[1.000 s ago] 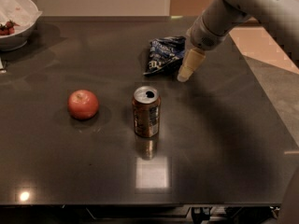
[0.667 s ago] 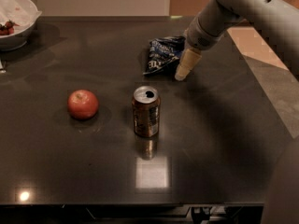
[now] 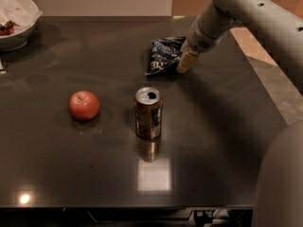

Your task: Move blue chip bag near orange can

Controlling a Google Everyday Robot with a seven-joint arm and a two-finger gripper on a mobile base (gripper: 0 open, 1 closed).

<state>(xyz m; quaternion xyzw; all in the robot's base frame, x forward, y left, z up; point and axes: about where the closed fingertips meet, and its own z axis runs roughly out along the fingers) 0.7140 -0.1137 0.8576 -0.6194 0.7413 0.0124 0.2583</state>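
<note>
The blue chip bag (image 3: 164, 56) lies crumpled on the dark table toward the back, right of centre. The orange can (image 3: 148, 113) stands upright in the middle of the table, in front of the bag and apart from it. My gripper (image 3: 186, 62) reaches in from the upper right and sits at the bag's right edge, low to the table and touching or nearly touching the bag.
A red-orange apple (image 3: 84, 105) sits left of the can. A white bowl (image 3: 16, 19) with food stands at the back left corner. The dark table (image 3: 218, 141) ends on the right, where a lighter floor shows. My arm covers the upper right.
My gripper and arm have lowered slightly and shifted back toward the bag's right edge. The bag, can and apple have not moved.
</note>
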